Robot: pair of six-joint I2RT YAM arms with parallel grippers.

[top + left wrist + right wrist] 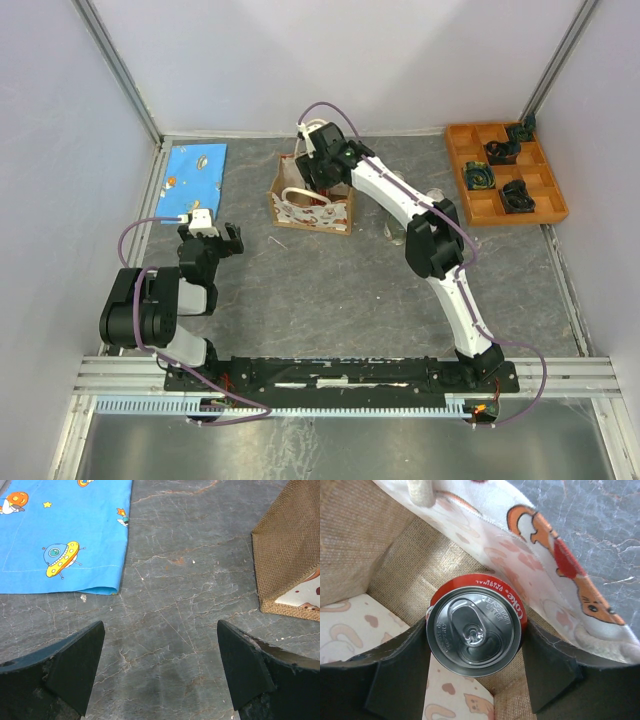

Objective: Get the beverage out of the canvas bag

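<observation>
Coca-Cola can (473, 626): red rim, silver pull-tab lid, upright in canvas bag (360, 535) (cat-print lining). Right gripper (475, 637) clamped on its sides; left gripper (160, 625) spread open.

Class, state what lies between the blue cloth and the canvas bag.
Only bare grey tabletop, seen in the left wrist view between blue cloth and canvas bag.
</observation>
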